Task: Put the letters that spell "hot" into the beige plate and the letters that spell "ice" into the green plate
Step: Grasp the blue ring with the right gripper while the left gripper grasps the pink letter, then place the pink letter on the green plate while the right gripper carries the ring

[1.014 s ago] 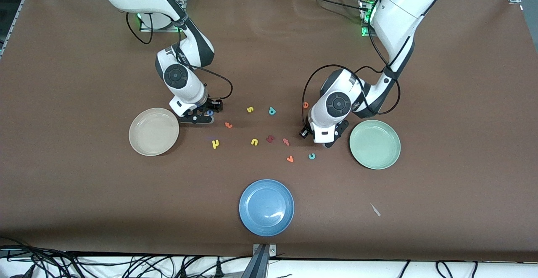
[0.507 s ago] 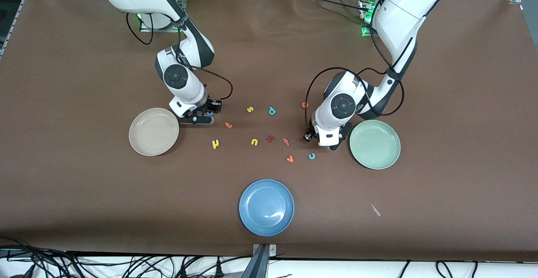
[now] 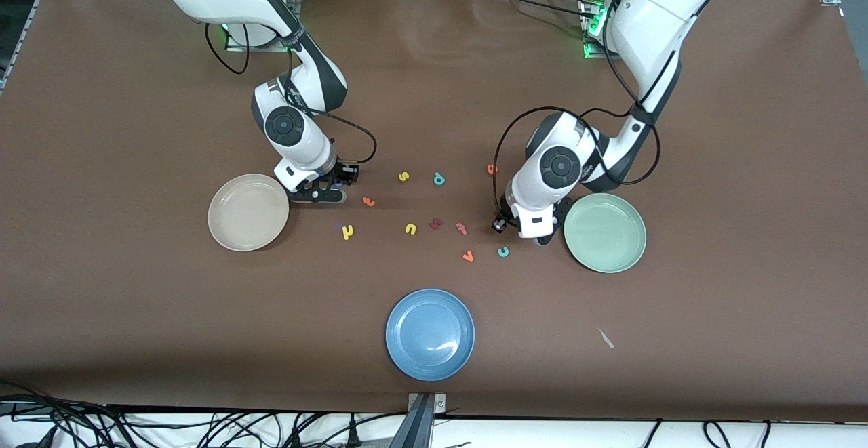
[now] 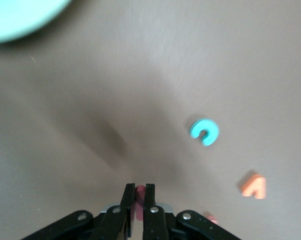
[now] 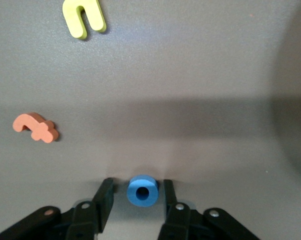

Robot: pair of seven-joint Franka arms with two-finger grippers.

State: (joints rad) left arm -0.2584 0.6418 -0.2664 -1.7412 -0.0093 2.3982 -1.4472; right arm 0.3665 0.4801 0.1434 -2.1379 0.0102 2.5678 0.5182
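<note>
Since a second before, the left claw [image 3: 540, 236] had slid a little toward the green plate [image 3: 605, 232] and pinched shut, while the right claw [image 3: 324, 194] had stayed in place with its fingers drawing inward. In the front view the left claw stood at the green plate's nine o'clock, just beside its rim, and the left wrist view showed its fingers closed on a small red letter [image 4: 139, 192], apparently the "i". The teal "c" [image 3: 503, 252] lay on the counter [image 3: 135, 129] at that claw's six o'clock, with the orange "v" [image 3: 468, 256] at the "c"'s nine o'clock. The orange "e" [image 3: 492, 169] lay apart at the claw's eleven o'clock. The right claw sat low at the beige plate's [image 3: 230, 231] two o'clock, just off its rim. The right wrist view showed its fingers parted on either side of the blue "o" [image 5: 142, 190], which lay flat on the counter with a thin gap on each side. The orange "t" [image 3: 368, 201] lay at that claw's four o'clock, and the yellow "h" [image 3: 348, 232] at the "t"'s seven o'clock. Both plates held nothing, and the blue plate [image 3: 430, 334] sat at six o'clock from the scattered letters.
</note>
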